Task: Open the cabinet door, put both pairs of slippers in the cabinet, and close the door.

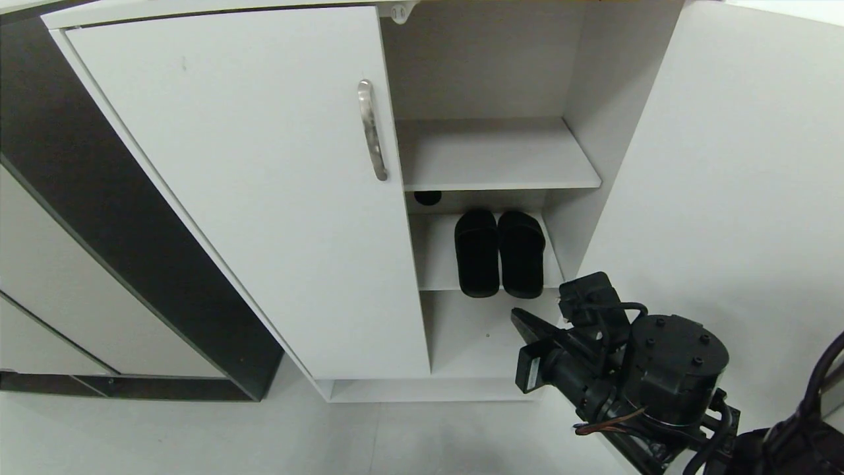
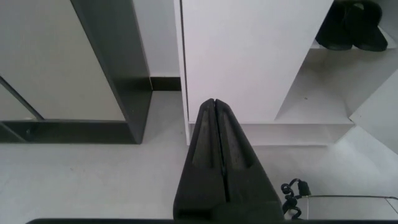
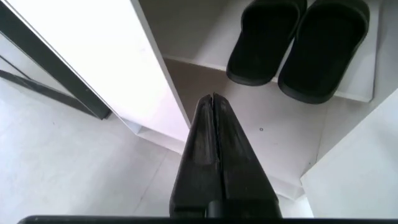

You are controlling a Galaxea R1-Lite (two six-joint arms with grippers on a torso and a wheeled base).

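A white cabinet stands with its right door [image 1: 725,198] swung open and its left door [image 1: 264,198] shut. One pair of black slippers [image 1: 499,253] lies side by side on the middle shelf [image 1: 435,264], toes inward; the same slippers [image 3: 298,43] appear in the right wrist view and the slippers [image 2: 351,25] in the left wrist view. My right gripper [image 1: 517,318] [image 3: 213,99] is shut and empty, low in front of the bottom compartment, just below the slippers. My left gripper [image 2: 214,102] is shut and empty, over the floor facing the cabinet's left door.
The upper shelf [image 1: 494,155] is bare, with a small dark round thing [image 1: 427,197] behind its front edge. A metal handle [image 1: 372,130] runs down the left door. A dark panel [image 1: 119,218] flanks the cabinet on the left. Pale floor [image 1: 198,435] lies in front.
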